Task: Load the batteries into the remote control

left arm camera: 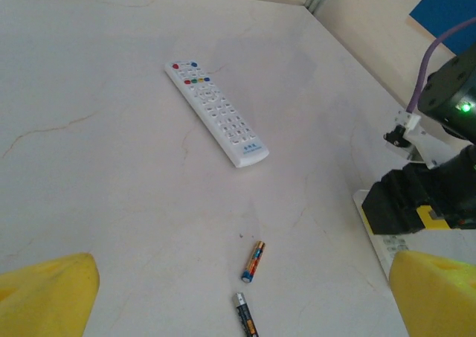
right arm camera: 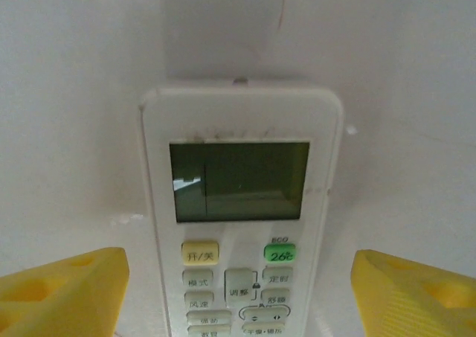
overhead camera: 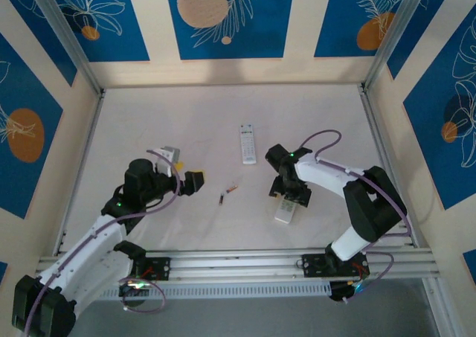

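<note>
**Operator:** How do the batteries (left arm camera: 253, 261) look?

**Spotter:** You have small thin cylinders, far shorter than either remote; one wears an orange and blue wrap; the second battery (left arm camera: 244, 316) is dark with an orange band and a pale end; both lie flat on the white worktop (left arm camera: 111, 166), near each other but apart.

**Operator:** How many of each thing?

**Spotter:** You can count two batteries, two remotes and two hands; the slim remote (left arm camera: 216, 114) lies face up, coloured buttons at its far end, well beyond the batteries; the display remote (right arm camera: 242, 203), with a grey screen and a green button, lies face up under your right hand (right arm camera: 238, 292).

**Operator:** And the hands?

**Spotter:** Your left hand (left arm camera: 242, 289) is released, its yellow fingers (left arm camera: 44, 292) spread wide, grasping nothing, the batteries just ahead of it; your right hand is released too, one finger on either side of the display remote, a gap at each side.
</note>
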Robot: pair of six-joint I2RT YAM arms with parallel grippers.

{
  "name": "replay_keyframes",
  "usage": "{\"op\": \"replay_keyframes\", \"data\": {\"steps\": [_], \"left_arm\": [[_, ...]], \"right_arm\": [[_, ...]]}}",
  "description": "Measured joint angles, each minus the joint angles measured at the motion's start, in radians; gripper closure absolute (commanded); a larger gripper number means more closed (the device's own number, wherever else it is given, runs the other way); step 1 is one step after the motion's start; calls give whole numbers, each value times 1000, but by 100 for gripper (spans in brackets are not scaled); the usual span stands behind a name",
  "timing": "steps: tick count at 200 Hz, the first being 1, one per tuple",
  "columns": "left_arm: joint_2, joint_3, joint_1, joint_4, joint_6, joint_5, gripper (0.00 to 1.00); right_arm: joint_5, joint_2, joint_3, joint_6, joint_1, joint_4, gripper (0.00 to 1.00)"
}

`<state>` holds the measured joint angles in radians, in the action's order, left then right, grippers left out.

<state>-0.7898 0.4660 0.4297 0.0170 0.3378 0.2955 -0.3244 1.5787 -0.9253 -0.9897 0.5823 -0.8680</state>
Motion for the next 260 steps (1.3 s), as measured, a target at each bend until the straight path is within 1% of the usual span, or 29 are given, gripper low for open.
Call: {"op": "replay_keyframes", "data": {"steps": [19,41,94,108,123,141,163,182,197,214,228,243,260], "left_arm": [[-2,-5,1,-4,0,-4,0],[-7,-5,1,-3,1,-7,0],[-12,-5,1,-3,17,-8,0],[-12,-5,1,-3,31,-9,0],[-12,0,1,-13,61,-14,0],[-18,31,2,-60,121,-31,0],[-67,143,3,-142,219,-61,0],[-150,298,4,-216,288,-63,1],[-229,426,4,-259,327,-35,5],[-328,570,4,-312,362,28,15],[-412,677,7,-354,385,82,20],[-480,756,19,-400,400,114,23],[-520,789,43,-436,418,127,28]], "right_arm": [[3,10,14,-1,11,25,24],[10,15,47,0,9,71,28],[56,-24,97,7,-21,144,47],[66,-39,100,14,-29,151,50],[80,-71,100,33,-31,176,52],[127,-162,99,78,-31,240,54],[225,-293,80,160,-28,387,54],[314,-328,15,253,-21,499,55],[397,-312,-52,332,-13,565,56],[472,-276,-135,422,9,592,57],[513,-237,-196,480,35,602,57],[546,-199,-239,522,59,606,57],[569,-161,-265,551,81,597,58]]}}
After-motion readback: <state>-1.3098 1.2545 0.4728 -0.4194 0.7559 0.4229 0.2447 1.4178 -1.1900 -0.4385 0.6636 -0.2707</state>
